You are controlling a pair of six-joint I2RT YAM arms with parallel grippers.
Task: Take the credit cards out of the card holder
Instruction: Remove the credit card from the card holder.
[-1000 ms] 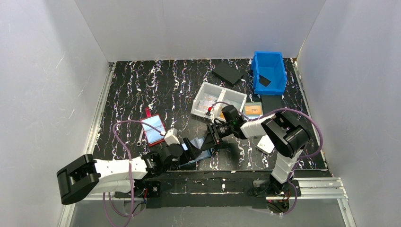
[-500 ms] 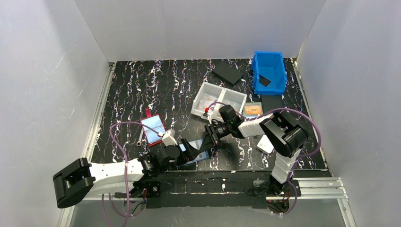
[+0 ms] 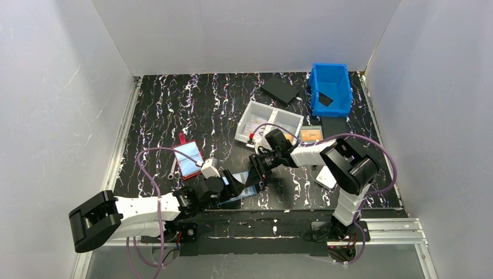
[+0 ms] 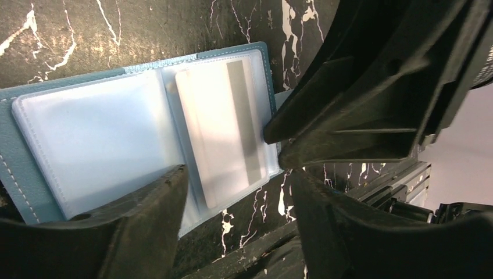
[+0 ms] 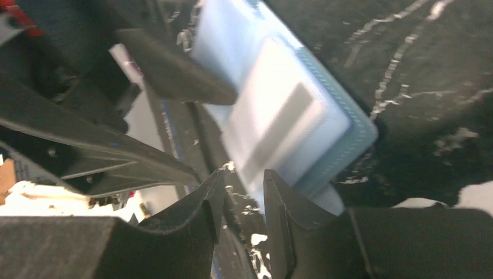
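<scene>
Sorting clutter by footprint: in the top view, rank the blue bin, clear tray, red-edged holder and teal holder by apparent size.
1. blue bin and clear tray: largest, too alike to rank
2. red-edged holder
3. teal holder

A flat black bench (image 3: 174,104) streaked with white marbling fills the floor of the enclosure. Plain, pale grey-white walls rise from the bench at its far edge (image 3: 244,35), left edge (image 3: 58,104) and right edge (image 3: 436,116). A black beam runs along the bench's near edge. The light is soft and even.
</scene>
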